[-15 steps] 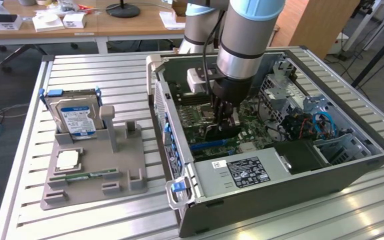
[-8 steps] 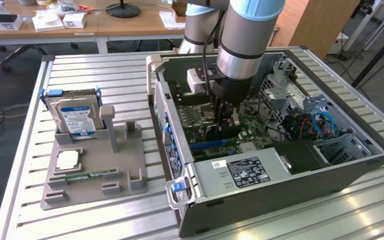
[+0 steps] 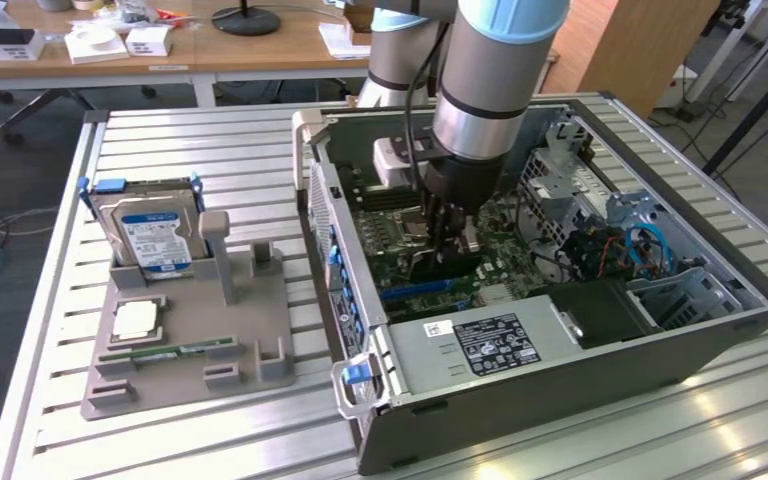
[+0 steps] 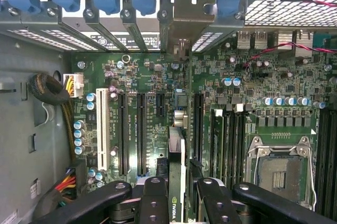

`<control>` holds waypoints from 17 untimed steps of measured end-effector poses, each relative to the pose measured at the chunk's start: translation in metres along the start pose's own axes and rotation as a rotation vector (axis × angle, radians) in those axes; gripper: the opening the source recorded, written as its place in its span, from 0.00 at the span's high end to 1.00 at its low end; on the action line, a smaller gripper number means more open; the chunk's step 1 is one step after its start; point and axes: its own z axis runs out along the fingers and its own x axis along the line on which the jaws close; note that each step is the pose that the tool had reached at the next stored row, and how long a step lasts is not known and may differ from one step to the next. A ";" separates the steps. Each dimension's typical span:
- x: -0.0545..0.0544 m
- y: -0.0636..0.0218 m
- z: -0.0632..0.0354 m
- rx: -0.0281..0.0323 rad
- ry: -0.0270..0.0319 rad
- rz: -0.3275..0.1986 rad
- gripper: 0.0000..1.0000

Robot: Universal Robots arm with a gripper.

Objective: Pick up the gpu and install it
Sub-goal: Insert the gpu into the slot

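The black gripper (image 4: pixel 179 184) clamps the thin dark gpu card (image 4: pixel 176 153) edge-on between 2 fingers (image 4: pixel 155 200). Directly beneath it lies the green motherboard (image 4: pixel 142 76).

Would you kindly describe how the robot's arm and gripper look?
The silver-grey cylindrical arm has a light-blue joint cover and a black cable along it. The black gripper has linked fingers with round bolts; a white box sits at the wrist.

The gpu (image 4: pixel 178 155), a thin dark card, stood upright and edge-on over the motherboard (image 4: pixel 253 76) expansion slots, metal bracket end toward the case's rear wall (image 4: pixel 105 30).
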 end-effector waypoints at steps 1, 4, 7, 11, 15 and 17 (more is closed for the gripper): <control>0.000 0.0002 0.0000 0.0000 0.0000 0.000 0.74; 0.000 0.0005 0.0000 -0.0003 0.0003 0.000 0.74; 0.000 0.0005 0.0004 -0.0002 0.0003 0.000 0.74; 0.000 0.0005 0.0009 -0.0001 0.0001 0.000 0.74; 0.000 0.0004 0.0012 -0.0025 0.0003 0.000 0.74; 0.000 0.0003 0.0012 -0.0034 0.0003 0.000 0.74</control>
